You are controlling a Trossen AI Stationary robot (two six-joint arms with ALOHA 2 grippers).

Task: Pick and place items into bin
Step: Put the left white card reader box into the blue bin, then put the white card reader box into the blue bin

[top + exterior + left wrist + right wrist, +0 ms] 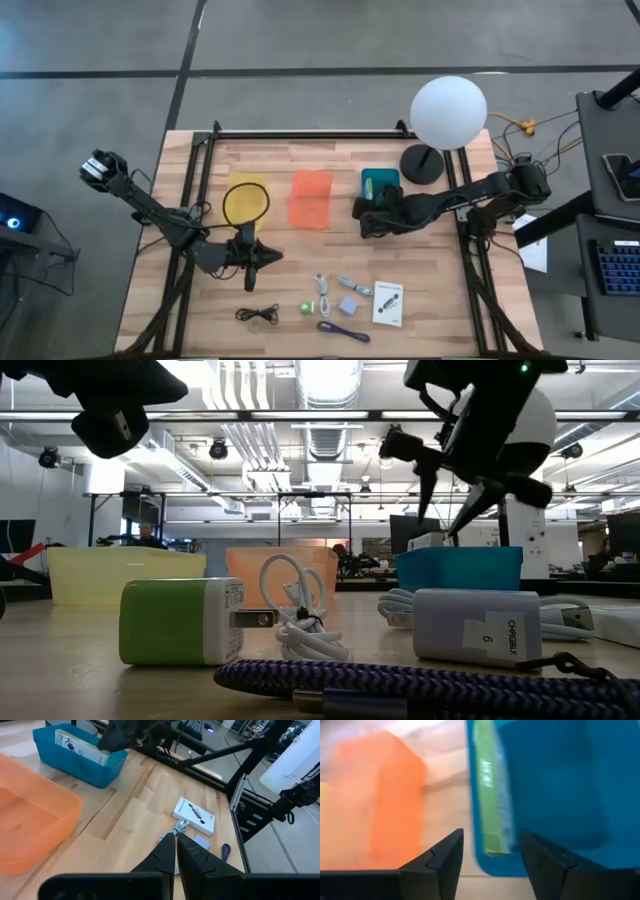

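Note:
Along the table's near edge lie a black cord (257,315), a white cord (322,290), a small green item (307,307), a lavender cube (347,306), a grey cord (355,285), a purple cord (343,331) and a white card (388,303). Another card (490,795) with a green face leans inside the blue bin (380,183) against its wall. My right gripper (492,837) hangs open over that bin's near left corner, nothing between its fingers. My left gripper (176,840) hovers shut above the table left of the items, holding nothing.
An orange bin (311,198) and a yellow bin (246,198) stand left of the blue one. A white globe lamp (448,112) on a black base stands at the far right. Black rails (300,134) frame the table's far side and both flanks.

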